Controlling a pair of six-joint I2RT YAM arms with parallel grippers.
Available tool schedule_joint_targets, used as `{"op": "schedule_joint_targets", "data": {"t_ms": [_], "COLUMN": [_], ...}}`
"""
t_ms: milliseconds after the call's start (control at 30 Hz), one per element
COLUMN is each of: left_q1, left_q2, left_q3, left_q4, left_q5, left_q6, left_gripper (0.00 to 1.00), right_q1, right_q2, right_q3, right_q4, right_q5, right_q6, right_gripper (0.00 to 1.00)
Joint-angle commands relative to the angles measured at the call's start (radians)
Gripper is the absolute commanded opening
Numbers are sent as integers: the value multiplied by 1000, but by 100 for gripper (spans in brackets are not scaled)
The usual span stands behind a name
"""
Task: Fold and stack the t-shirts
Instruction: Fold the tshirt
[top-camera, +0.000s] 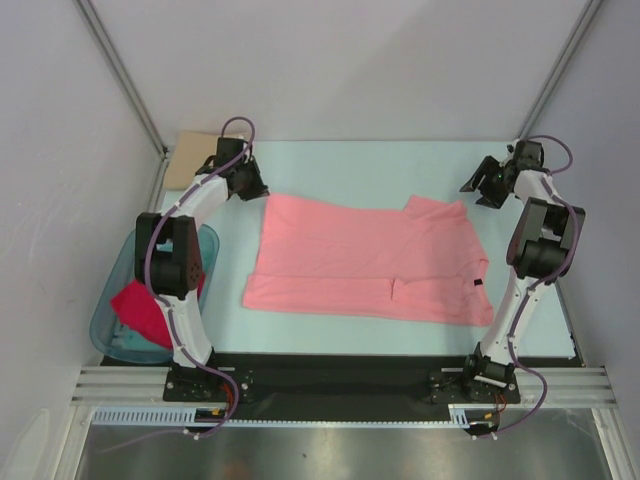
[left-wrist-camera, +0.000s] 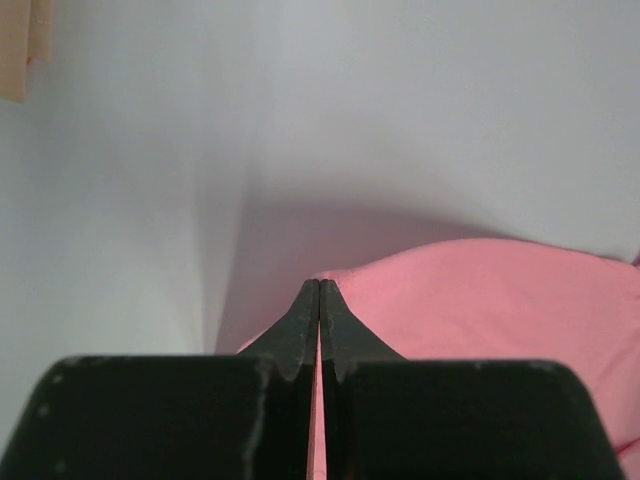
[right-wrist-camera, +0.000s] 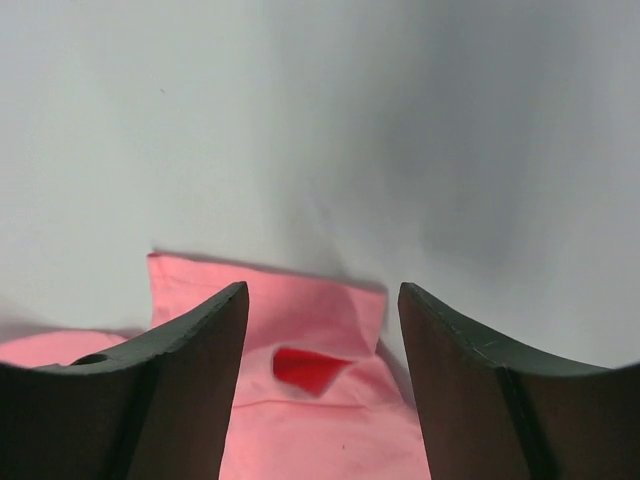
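A salmon-pink t-shirt (top-camera: 360, 262) lies spread flat across the middle of the table, with a small dark label near its right edge. My left gripper (top-camera: 256, 188) sits at the shirt's far left corner. In the left wrist view its jaws (left-wrist-camera: 319, 285) are shut, with a sliver of pink cloth (left-wrist-camera: 480, 300) between them. My right gripper (top-camera: 481, 190) hovers just past the shirt's far right sleeve. In the right wrist view it (right-wrist-camera: 322, 290) stands open above the sleeve (right-wrist-camera: 300, 320), touching nothing. A crimson-pink shirt (top-camera: 140, 308) lies in the tub. A tan piece of cardboard lies at the far left.
A translucent teal tub (top-camera: 115, 285) stands at the table's left edge beside the left arm. White walls close in the back and both sides. A black rail runs along the near edge under the arm bases.
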Motion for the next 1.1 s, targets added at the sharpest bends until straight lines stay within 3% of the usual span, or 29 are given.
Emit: {"op": "schedule_joint_targets", "data": {"t_ms": [0,467,667,800,867,1067], "left_q1": [-2,-2,-2,-2,-2,-2], "left_q2": [8,14,21,26,29,27], "left_q3": [40,27,29,35,37,35], "left_q4": [21,33,40,40,41,40], "left_q5": [18,32,40,41,41,40], "left_q6": [-17,-25,-31,-33,-33,-34], "left_gripper": [0,0,0,0,0,0], "right_q1": [37,125,169,174,174,174], "right_q2": [56,102,168,199,196,119], "right_q3": [93,95,176,228,245,248], "right_q4": [-59,-117,-185,-168,-133,-25], "right_q5": [11,289,380,380,380,325], "right_q6": [-34,-78,-144,-149,-144,-107], "right_gripper": [67,50,33,8,0,0]}}
